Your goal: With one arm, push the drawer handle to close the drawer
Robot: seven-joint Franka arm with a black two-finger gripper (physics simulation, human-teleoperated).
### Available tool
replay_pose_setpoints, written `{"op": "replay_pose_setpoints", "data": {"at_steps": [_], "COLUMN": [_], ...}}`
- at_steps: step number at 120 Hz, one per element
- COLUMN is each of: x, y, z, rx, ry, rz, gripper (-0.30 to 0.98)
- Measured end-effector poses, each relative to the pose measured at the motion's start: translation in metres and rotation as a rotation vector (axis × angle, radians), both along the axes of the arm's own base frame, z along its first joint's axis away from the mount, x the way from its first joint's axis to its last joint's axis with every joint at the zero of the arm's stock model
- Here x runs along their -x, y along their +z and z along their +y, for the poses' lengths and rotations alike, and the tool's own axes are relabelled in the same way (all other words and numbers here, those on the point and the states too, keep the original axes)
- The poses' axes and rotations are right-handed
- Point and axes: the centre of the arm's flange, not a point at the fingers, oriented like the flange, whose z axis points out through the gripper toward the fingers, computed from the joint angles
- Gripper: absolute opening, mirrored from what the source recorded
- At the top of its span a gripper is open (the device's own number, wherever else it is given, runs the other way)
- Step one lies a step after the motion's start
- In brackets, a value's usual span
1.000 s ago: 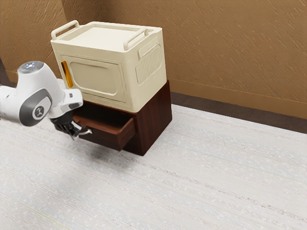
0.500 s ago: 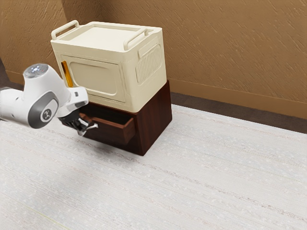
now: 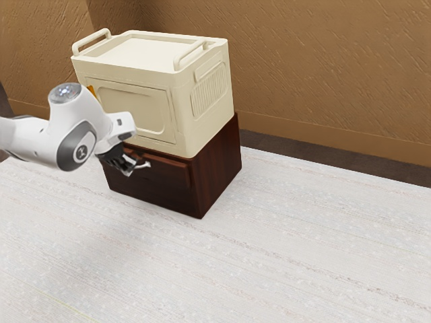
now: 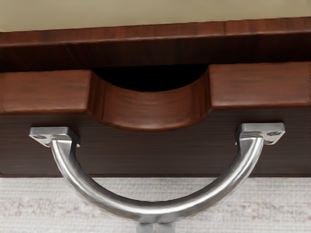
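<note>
Reddish-brown wood makes up the cabinet [image 3: 220, 165] in the exterior view, standing on the pale, streaked floor [image 3: 269, 262] with a cream storage box [image 3: 138, 111] on top. Behind them is a brown textured wall [image 3: 310, 67]. The drawer [image 3: 161, 186] is in the cabinet's near face, almost fully closed, its front standing slightly proud. The long axis of that front runs from the exterior view's left toward its right, coming a little nearer as it goes; the front faces the near side. The white arm [image 3: 71, 138] reaches in from the exterior view's left, and the black gripper [image 3: 132, 169] is at the left part of the drawer front, by the silver handle [image 3: 144, 165]. Whether its jaws are apart or together, I cannot tell.

In the wrist view, the handle is a smooth curved metal bar, fixed by two end brackets to the drawer front. Its long axis lies along the front, and its bow points outward, away from the cabinet. Between the brackets, the drawer's upper edge dips in a rounded notch, with a dark opening behind it.
</note>
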Motion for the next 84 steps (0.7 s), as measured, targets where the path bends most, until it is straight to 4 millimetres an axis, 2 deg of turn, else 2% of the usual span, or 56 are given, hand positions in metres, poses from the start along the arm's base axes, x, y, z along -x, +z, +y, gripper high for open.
{"op": "replay_pose_setpoints", "data": {"at_steps": [40, 47, 51, 60, 65, 71, 76, 84], "x": [-0.015, -0.012, -0.001, 0.047, 0.070, 0.087, 0.090, 0.093], "y": [-0.002, -0.003, 0.002, 0.038, 0.063, 0.113, 0.172, 0.253], "z": [-0.010, -0.010, -0.012, -0.020, -0.023, -0.027, -0.027, -0.030], "rx": [-0.005, 0.000, 0.011, 0.060, 0.088, 0.108, 0.112, 0.113], "ry": [-0.019, -0.016, -0.010, -0.003, -0.004, -0.013, -0.018, -0.035], "rz": [-0.006, -0.003, -0.003, -0.023, -0.025, -0.039, -0.060, -0.070], "gripper": [-0.11, -0.10, -0.10, -0.09, -0.01, 0.10, 0.20, 0.32]}}
